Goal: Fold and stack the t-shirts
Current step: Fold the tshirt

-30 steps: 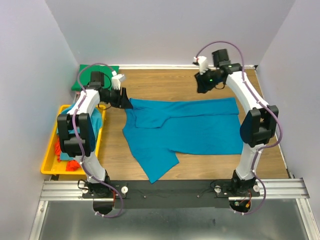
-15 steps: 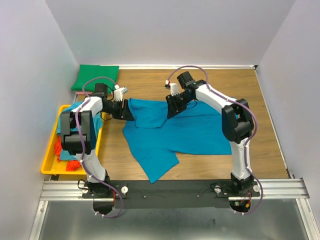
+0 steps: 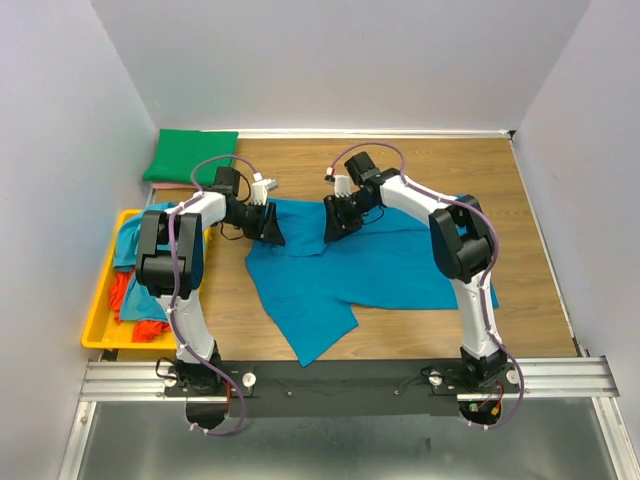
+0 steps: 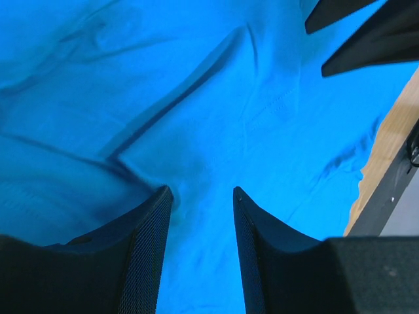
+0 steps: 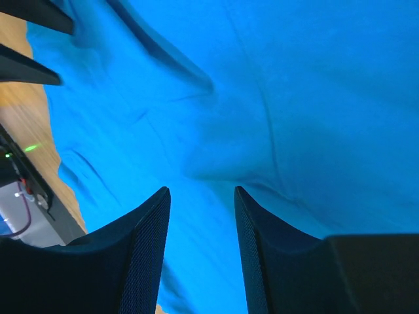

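The blue t-shirt (image 3: 390, 260) lies spread and rumpled mid-worktop (image 3: 530, 200), not yet folded. The left hand (image 3: 272, 228) and right hand (image 3: 335, 222) are over its left part, fingers apart, grasping nothing. A green shirt (image 3: 190, 155) looks folded in the far-left corner. With more garments in the yellow tray (image 3: 92, 335), most work remains.

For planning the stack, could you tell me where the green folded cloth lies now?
In the top view, the green folded cloth lies in the far left corner, just beyond the yellow tray.
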Controlling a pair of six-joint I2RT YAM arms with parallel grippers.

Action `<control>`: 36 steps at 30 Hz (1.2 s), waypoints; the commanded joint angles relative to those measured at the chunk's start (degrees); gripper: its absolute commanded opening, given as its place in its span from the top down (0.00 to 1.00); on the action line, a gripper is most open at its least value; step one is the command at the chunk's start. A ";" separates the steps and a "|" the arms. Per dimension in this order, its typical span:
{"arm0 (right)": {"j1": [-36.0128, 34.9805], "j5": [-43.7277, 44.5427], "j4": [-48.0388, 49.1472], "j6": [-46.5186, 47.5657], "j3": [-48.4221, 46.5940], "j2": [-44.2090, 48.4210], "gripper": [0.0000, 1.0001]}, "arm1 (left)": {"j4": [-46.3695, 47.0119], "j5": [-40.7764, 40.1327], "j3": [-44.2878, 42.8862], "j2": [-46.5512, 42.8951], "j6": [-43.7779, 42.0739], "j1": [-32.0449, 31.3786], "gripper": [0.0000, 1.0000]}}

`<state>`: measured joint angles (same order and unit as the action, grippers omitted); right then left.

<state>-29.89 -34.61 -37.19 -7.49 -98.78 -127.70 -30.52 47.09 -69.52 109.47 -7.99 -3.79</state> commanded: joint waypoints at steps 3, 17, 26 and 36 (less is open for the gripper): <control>-1.14 -2.48 1.59 -2.62 0.26 -2.03 0.48 | 1.70 -4.46 -1.59 1.36 1.05 -0.69 0.51; -2.81 -0.72 2.21 -3.85 1.31 -3.08 0.49 | 0.82 -9.29 -1.68 -0.92 1.75 -0.34 0.53; -2.81 -0.81 2.12 -3.68 1.05 -3.17 0.66 | 0.64 -7.29 -0.79 -0.22 1.14 -0.43 0.67; -2.81 -1.60 2.03 -3.06 0.26 -1.94 0.99 | -0.50 -5.08 1.05 -2.33 -0.27 -0.51 0.94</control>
<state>-32.18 -35.48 -35.59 -10.90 -97.84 -129.67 -30.06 39.86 -69.82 109.73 -7.27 -4.25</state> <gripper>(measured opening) 0.031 0.088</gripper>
